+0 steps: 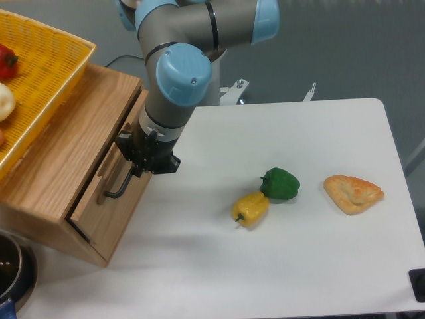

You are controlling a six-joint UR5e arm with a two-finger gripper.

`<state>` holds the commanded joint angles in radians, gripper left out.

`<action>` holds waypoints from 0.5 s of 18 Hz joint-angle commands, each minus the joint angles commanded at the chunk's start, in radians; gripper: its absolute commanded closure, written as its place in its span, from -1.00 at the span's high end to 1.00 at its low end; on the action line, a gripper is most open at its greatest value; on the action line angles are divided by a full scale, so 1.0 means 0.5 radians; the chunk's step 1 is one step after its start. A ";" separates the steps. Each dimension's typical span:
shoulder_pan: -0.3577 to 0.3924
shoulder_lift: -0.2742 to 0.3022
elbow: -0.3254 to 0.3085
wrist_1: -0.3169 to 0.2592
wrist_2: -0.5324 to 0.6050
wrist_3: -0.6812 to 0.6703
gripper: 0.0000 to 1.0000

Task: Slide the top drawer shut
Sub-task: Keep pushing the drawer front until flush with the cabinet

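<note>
White table (299,266) spans everything to the right of and below the pincer. UR5e arm (179,66), grey links with blue joint caps, comes down from the top edge to the pincer.

Oak cabinet (63,153) sits directly left of the pincer, at the table's left edge. Yellow wicker basket (40,60) rests on its top, up and to the left of the pincer; a red item and a pale round item show at its left rim.

Top drawer (109,199): wooden front nearly flush with the cabinet face, no interior visible. It lies immediately left of and below the pincer.

Pincer (136,169): black, placed at the upper end of the black bar handle (118,189), against the drawer front. Fingers hidden under the wrist body; they are closed, but cannot tell whether they are clamped on the handle.

Flatbread-like pastry (353,193): far right of the pincer. Green pepper (280,183) and yellow pepper (251,207): right of the pincer, touching each other, well apart from it.

Metal pot (12,266): lower left of the pincer, cut by the frame.
</note>
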<state>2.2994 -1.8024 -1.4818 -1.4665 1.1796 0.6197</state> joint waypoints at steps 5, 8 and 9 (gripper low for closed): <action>0.000 0.003 0.000 0.000 -0.015 0.000 -1.00; -0.003 0.003 0.000 0.000 -0.018 0.000 -1.00; -0.006 0.003 0.000 0.000 -0.018 0.000 -1.00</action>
<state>2.2964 -1.8009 -1.4818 -1.4665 1.1704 0.6197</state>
